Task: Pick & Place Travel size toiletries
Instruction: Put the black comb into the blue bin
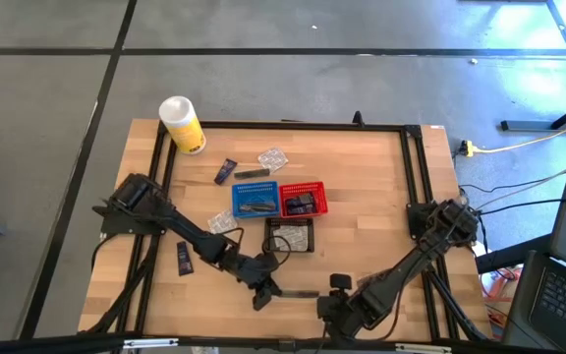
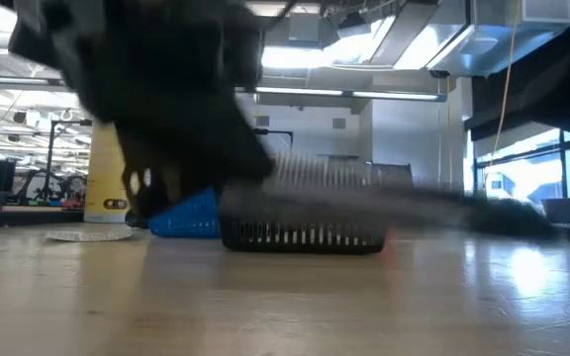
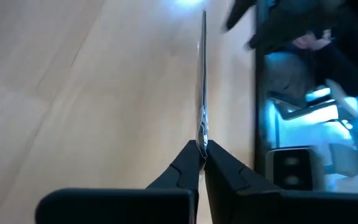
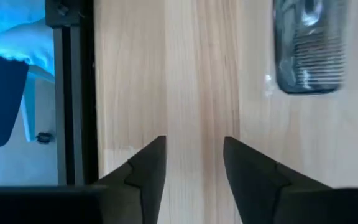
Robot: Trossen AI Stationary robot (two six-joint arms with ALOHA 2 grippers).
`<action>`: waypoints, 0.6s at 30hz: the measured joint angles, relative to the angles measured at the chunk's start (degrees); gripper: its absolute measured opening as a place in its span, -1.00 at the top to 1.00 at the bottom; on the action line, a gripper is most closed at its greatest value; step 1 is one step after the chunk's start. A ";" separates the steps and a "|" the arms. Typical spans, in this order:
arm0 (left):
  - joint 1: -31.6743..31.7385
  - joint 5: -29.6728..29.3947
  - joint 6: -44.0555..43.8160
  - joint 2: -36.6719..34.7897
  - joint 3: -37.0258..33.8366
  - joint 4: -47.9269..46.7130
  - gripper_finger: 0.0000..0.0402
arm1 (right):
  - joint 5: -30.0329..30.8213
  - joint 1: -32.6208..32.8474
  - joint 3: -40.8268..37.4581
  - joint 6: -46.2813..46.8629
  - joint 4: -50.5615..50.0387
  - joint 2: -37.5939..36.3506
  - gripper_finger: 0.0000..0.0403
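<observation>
Left gripper (image 3: 201,163) clenched on thin flat packet (image 3: 203,81), right gripper (image 4: 194,163) released above bare table (image 4: 197,74), no legible writing.

The left gripper (image 3: 202,155) is pinching a thin, flat, shiny packet (image 3: 203,74) edge-on between its closed dark fingers (image 3: 182,168). The packet is stretching straight away over the pale wooden tabletop (image 3: 92,93), beside a black frame rail (image 3: 261,93).

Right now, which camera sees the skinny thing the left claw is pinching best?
The left wrist view: the thin packet runs edge-on from the shut left gripper. The high view shows a small strip; the low view only a blur; the right wrist view misses it.
</observation>
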 joint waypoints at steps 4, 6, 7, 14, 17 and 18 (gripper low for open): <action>0.54 -0.47 1.60 -4.26 0.00 -3.49 0.98 | 2.38 0.47 0.04 2.22 0.06 -0.04 0.23; 1.10 -1.27 2.72 -6.92 0.07 -5.59 0.98 | 3.29 0.47 0.06 2.58 0.11 -0.04 0.27; 1.47 -1.74 3.66 -8.51 0.09 -7.69 0.98 | 3.31 0.47 0.07 2.63 0.22 -0.04 0.29; 4.32 -7.42 11.14 -19.23 0.20 -21.58 0.98 | 3.50 0.44 0.12 2.61 0.17 -0.13 0.44; 5.51 -10.69 13.89 -23.58 0.20 -29.29 0.98 | 5.11 0.38 0.14 2.61 0.02 -0.13 0.49; 5.95 -11.97 14.85 -25.03 0.20 -32.01 0.98 | 6.04 0.36 0.14 2.61 -0.01 -0.13 0.51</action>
